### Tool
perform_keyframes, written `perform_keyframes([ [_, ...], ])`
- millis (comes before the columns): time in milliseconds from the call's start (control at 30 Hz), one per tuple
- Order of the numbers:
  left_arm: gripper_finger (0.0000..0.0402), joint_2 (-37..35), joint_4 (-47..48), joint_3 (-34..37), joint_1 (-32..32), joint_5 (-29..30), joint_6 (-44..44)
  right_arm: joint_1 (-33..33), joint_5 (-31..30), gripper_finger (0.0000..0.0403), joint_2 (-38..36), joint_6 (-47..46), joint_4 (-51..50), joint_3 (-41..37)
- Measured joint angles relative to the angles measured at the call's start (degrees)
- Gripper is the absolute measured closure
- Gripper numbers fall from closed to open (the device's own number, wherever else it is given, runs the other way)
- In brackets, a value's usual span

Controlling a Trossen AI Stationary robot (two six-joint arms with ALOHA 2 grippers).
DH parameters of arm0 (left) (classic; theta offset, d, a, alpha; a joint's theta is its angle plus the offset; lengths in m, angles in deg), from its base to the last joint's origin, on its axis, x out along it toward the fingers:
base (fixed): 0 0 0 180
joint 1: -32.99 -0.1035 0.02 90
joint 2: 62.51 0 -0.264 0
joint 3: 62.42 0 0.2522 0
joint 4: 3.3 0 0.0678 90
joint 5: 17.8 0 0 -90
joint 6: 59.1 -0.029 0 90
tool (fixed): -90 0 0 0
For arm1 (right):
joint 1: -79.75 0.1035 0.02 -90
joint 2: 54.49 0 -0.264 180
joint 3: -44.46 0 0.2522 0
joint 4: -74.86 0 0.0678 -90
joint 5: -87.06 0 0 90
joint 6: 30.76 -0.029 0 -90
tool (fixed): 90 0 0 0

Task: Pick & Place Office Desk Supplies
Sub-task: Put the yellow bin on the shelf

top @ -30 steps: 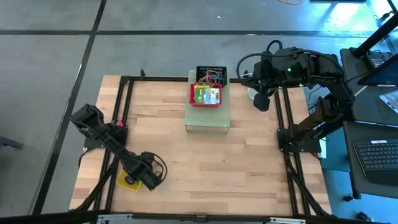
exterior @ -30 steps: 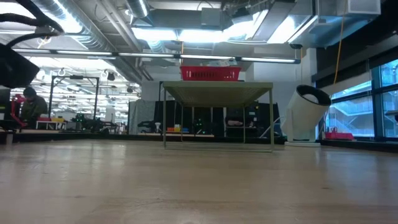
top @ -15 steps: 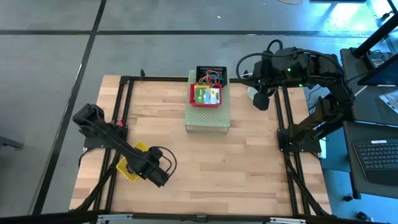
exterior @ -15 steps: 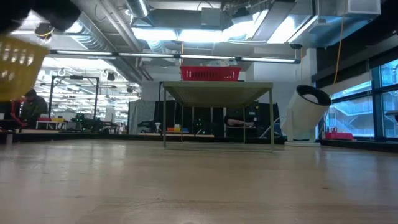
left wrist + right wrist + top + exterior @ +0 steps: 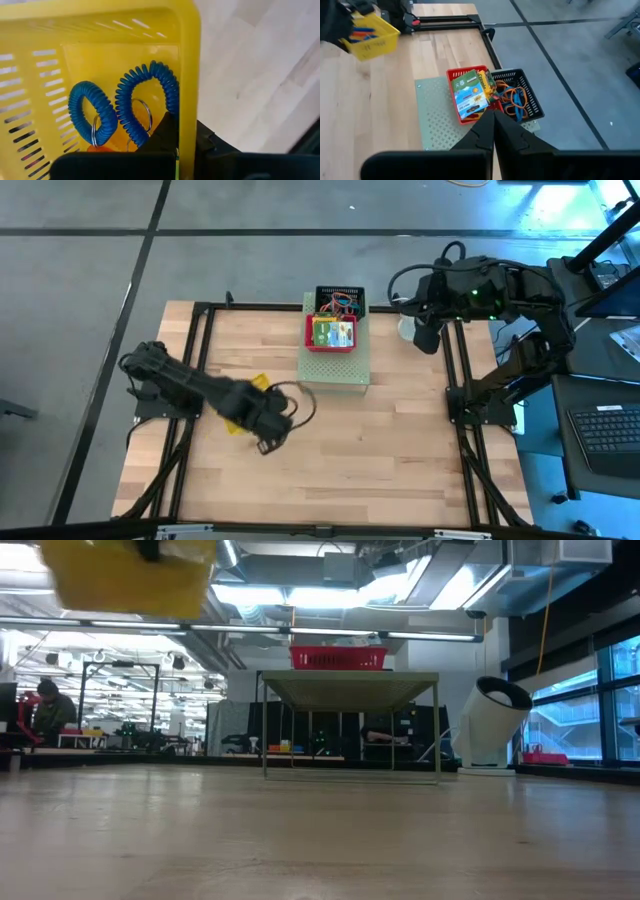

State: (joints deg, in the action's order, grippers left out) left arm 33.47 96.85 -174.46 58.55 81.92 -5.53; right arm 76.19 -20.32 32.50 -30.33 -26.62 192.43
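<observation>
A yellow slotted basket (image 5: 247, 392) hangs high over the table's left middle, with my left gripper (image 5: 185, 136) shut on its wall; in the low view the basket (image 5: 130, 575) is well above the tabletop. Blue coiled loops (image 5: 145, 100) on key rings lie inside it. A red basket (image 5: 331, 333) with yellow-and-green card boxes (image 5: 470, 95) and a black basket (image 5: 339, 300) of orange and blue loops stand on the pale green perforated box (image 5: 334, 372) at the far middle. My right gripper (image 5: 494, 131) waits shut, high over the far right edge. My left gripper pinches the yellow basket's side wall (image 5: 189, 100) at the rim, one finger (image 5: 162, 135) inside the basket and the other (image 5: 206, 146) outside. The fingers come from above, pointing down. The basket hangs below them, lifted clear of the table, with the loops in it.
A white rounded object (image 5: 490, 725) stands at the table's far right, under my right arm. Black frame rails (image 5: 190, 370) run along the left, right and far sides. Bare wood (image 5: 380, 450) spreads across the middle and near part.
My left gripper has risen and swung from the near left corner toward the table's middle and far side, rolling its wrist. The yellow basket went with it: it stood on the table a second ago and now hangs high, clear of it.
</observation>
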Motion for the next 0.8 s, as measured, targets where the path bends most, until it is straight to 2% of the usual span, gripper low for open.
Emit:
perform_keyframes([
  [400, 0.0398, 9.1, -4.1, -10.6, -15.8, 1.3, -31.3, 0.0, -0.2, 0.0396, -3.9, -4.5, -0.5, 0.0],
  [567, 0.0399, 14.4, -5.4, -16.6, -19.1, 1.0, -40.8, 0.0, 0.3, 0.0396, -4.6, -6.0, -1.5, 0.0],
  [800, 0.0399, 21.9, -5.1, -25.5, -20.6, -0.2, -49.3, 0.0, 0.3, 0.0395, -4.6, -7.5, -2.3, 0.0],
])
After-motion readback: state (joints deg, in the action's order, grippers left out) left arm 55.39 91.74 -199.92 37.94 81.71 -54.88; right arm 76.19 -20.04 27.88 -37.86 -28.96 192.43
